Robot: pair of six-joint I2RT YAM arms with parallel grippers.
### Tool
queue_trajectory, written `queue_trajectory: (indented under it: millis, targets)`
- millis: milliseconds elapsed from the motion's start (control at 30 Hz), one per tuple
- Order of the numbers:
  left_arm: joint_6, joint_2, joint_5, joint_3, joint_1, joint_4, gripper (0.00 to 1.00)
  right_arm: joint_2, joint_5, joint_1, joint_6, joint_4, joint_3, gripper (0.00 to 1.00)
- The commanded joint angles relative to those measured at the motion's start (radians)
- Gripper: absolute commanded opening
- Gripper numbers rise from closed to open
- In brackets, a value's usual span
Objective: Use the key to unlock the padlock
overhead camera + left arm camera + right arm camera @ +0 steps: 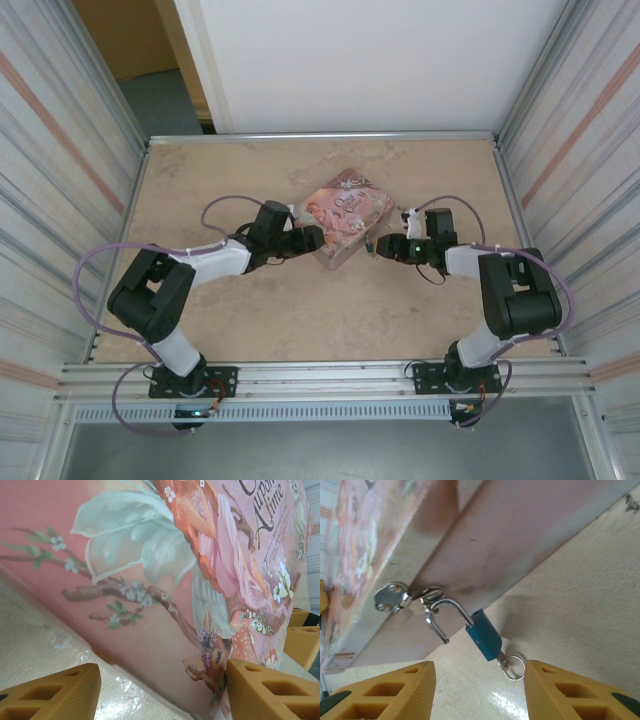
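Padlock [483, 641] on "upon a time" tin [150, 580]

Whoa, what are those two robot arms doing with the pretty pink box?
They are working on a tiny blue padlock hanging from the latch of the pink tin. The left end effector has a finger on either side of the tin's corner, perhaps steadying it. The right end effector is open and faces the padlock without touching it. A small ring hangs under the padlock, whose shackle looks popped open.
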Motion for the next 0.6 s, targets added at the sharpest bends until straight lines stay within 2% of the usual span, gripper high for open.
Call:
queue_trajectory:
  millis: [0, 67, 133, 300, 500, 567]
  targets:
    - [0.037, 0.044, -0.067, -0.072, 0.020, -0.253, 0.65, 0.035, 0.004, 0.011, 0.045, 0.063, 0.016, 0.44]
    - [0.035, 0.042, -0.067, -0.073, 0.023, -0.252, 0.65, 0.048, -0.006, 0.020, 0.045, 0.075, 0.020, 0.42]
    - [0.034, 0.039, -0.067, -0.077, 0.025, -0.252, 0.65, 0.060, -0.018, 0.029, 0.038, 0.085, 0.027, 0.32]
    - [0.035, 0.036, -0.065, -0.078, 0.026, -0.251, 0.65, 0.084, -0.015, 0.048, 0.021, 0.092, 0.041, 0.29]
    - [0.034, 0.034, -0.065, -0.078, 0.028, -0.253, 0.65, 0.096, -0.040, 0.050, 0.019, 0.105, 0.050, 0.17]
    - [0.035, 0.034, -0.066, -0.078, 0.028, -0.253, 0.65, 0.093, -0.044, 0.057, 0.018, 0.108, 0.045, 0.16]
